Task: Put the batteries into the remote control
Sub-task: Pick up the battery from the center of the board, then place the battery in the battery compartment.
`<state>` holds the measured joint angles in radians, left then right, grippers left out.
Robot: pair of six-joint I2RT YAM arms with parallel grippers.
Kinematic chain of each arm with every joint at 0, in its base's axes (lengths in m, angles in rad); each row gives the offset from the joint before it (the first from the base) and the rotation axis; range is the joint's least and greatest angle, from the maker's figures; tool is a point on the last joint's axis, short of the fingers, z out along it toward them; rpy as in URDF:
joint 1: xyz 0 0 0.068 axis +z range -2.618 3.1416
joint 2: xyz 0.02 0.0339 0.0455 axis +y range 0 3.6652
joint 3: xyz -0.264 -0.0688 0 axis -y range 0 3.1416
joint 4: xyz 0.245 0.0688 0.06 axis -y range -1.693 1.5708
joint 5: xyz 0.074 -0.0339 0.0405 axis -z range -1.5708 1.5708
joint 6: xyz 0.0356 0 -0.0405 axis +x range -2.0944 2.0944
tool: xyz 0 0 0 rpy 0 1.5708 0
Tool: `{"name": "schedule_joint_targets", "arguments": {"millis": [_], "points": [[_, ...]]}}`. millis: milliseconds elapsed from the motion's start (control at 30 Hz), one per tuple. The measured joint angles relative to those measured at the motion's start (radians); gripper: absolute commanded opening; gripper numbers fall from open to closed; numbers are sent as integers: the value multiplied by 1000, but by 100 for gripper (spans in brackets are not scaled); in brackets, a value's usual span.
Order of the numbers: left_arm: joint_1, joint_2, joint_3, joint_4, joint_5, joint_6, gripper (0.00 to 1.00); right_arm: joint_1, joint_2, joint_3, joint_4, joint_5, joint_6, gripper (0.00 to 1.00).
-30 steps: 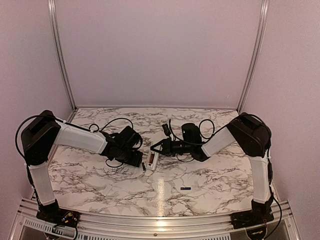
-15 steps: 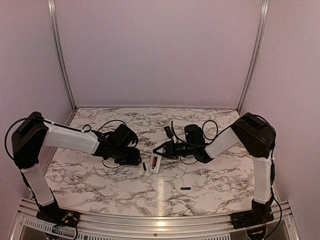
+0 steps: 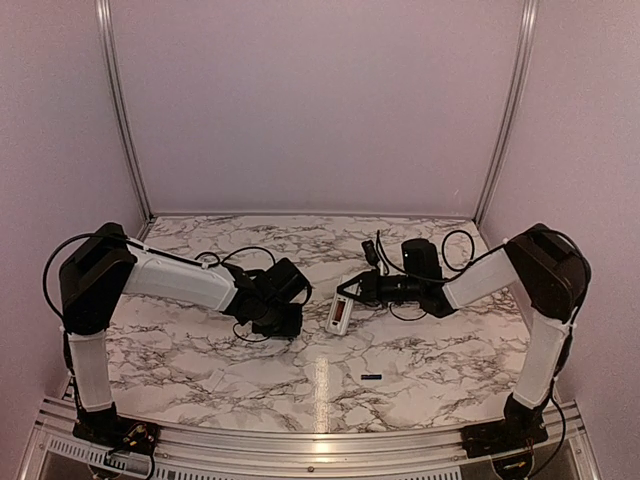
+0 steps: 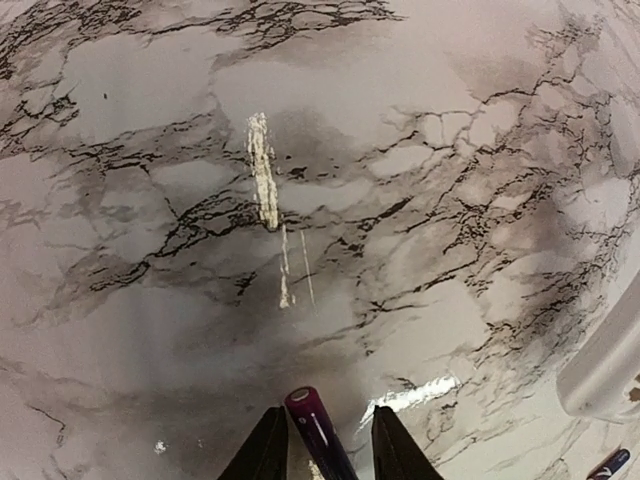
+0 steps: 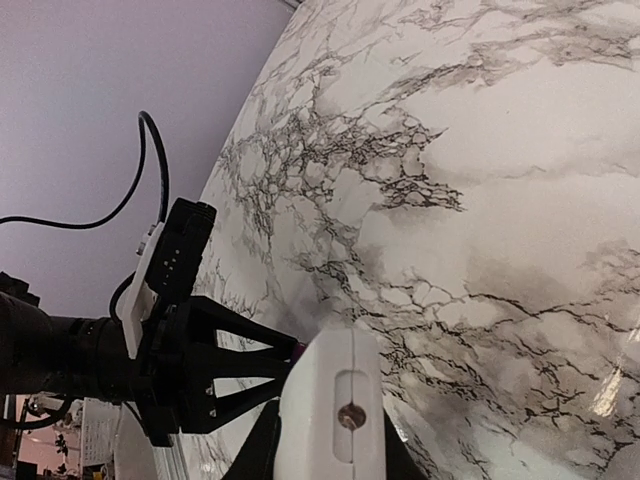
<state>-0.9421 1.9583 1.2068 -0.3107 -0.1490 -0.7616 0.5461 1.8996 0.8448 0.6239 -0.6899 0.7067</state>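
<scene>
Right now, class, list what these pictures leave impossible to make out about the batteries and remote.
- Remote bay: too small from the top; right wrist view shows only part, cut off below.
- Left battery: hidden under the left gripper from the top; cut off below in left wrist view.
- Loose battery markings: too small, top view.

Remote control (image 3: 340, 316) mid-bench, between the fingers of the right tool (image 3: 348, 298). First battery (image 4: 314, 425) between the left tool (image 4: 328, 414) fingers, left of the remote control. Second battery (image 3: 371, 377) lies on the bench (image 3: 200, 360), nearer the front edge, well apart from both.
</scene>
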Motion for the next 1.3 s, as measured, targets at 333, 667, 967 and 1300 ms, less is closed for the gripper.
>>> {"name": "schedule_joint_targets", "arguments": {"millis": [333, 667, 967, 1300], "points": [[-14, 54, 88, -126, -103, 13, 8, 0, -61, -39, -9, -18, 39, 0], [-13, -44, 8, -188, -69, 127, 0, 23, -69, -98, 28, -44, 132, 0], [-12, -326, -38, -177, 177, 142, 0, 129, -47, -121, 185, -45, 290, 0], [-23, -319, -69, -151, 317, 69, 0, 183, 28, -123, 272, -20, 458, 0]]}}
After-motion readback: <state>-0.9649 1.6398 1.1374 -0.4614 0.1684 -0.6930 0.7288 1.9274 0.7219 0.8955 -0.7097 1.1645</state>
